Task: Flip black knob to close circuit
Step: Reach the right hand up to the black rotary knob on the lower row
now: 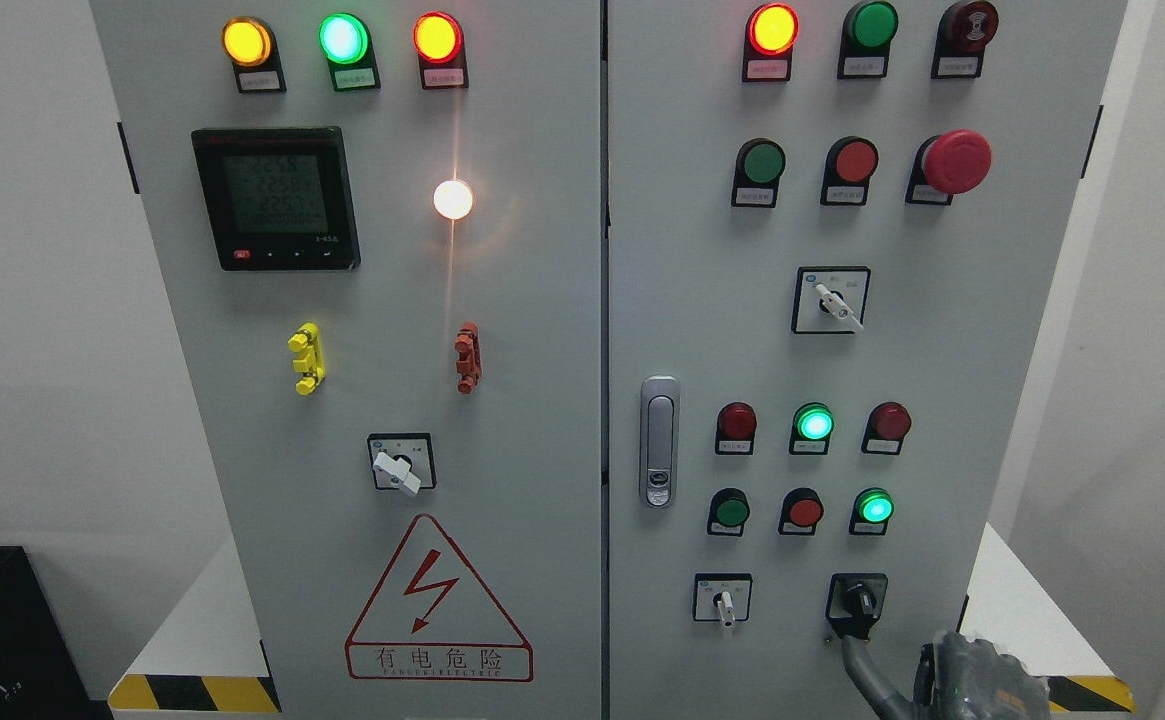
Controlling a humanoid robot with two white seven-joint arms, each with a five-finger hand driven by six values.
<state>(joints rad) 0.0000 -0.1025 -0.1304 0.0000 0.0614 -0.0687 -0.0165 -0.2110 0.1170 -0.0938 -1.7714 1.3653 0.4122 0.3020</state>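
The black knob (859, 599) sits on a black plate at the lower right of the grey cabinet's right door (1022, 420), its handle pointing roughly downward. My right hand (952, 680) comes up from the bottom edge just below and right of the knob. A slim grey part of it reaches up to the lower left corner of the knob's plate, and it is unclear whether it grips anything. The left arm does not show.
A white selector switch (723, 601) sits left of the knob, with another (832, 302) higher up. Lamps and push buttons (814, 423) fill the door above. A red mushroom stop button (955, 161) juts out top right. A door latch (659, 441) is at the centre.
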